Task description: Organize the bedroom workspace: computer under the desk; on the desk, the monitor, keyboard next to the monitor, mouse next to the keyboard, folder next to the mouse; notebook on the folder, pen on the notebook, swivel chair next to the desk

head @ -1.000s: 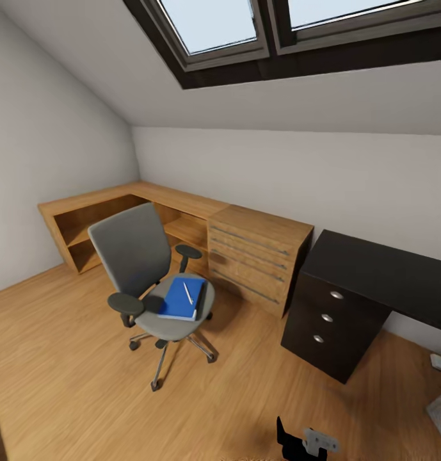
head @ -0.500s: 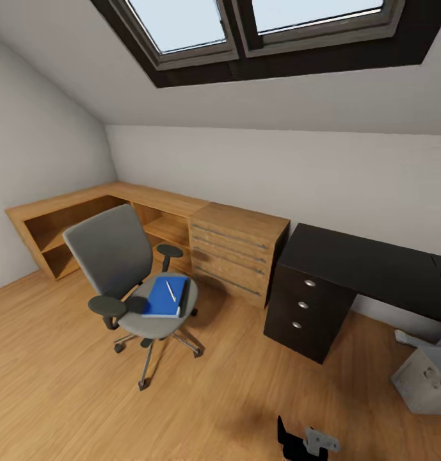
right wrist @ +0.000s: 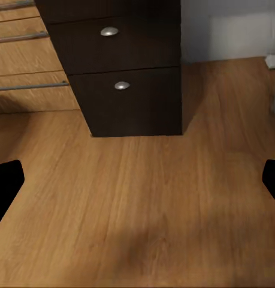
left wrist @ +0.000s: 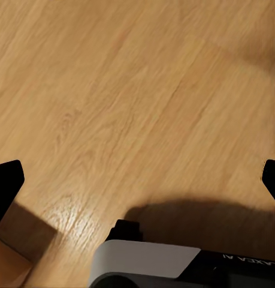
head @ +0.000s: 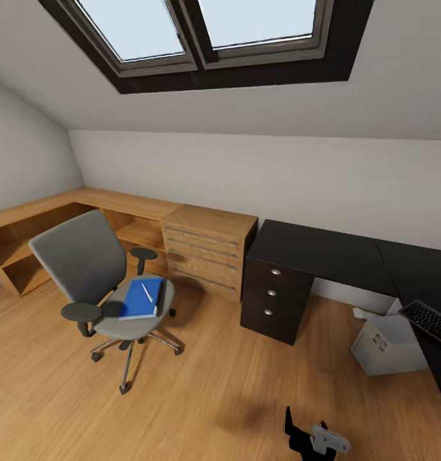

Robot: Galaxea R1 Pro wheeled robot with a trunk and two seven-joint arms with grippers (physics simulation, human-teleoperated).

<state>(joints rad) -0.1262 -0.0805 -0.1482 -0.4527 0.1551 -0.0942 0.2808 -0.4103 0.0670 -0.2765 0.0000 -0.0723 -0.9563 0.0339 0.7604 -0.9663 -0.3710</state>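
A: Your head camera has swung to the right since a second ago, so the whole room slid leftward in view, and the computer [head: 388, 344] and keyboard [head: 429, 321] have come into sight; the things themselves did not move.

B: Where does your folder sit?

A: The blue folder [head: 141, 299] lies on the seat of the swivel chair [head: 102, 288], with the white pen [head: 147, 293] on top of it. A dark edge shows along the folder's side, perhaps the notebook, though you cannot tell. From your right pincer [right wrist: 137, 180], the chair stands well off to the left.

B: And the bench?

A: The black bench [head: 322, 250] stands ahead of your right pincer, its drawers [right wrist: 122, 66] with round silver knobs straight in front. The wooden drawer cabinet [head: 207, 250] stands just beside it. The computer sits on the floor to the right, near the keyboard at the bench's edge.

B: Your pincers?

A: Both stand spread wide and hold nothing. Your left pincer [left wrist: 137, 180] hangs over bare wooden floor [left wrist: 131, 90].
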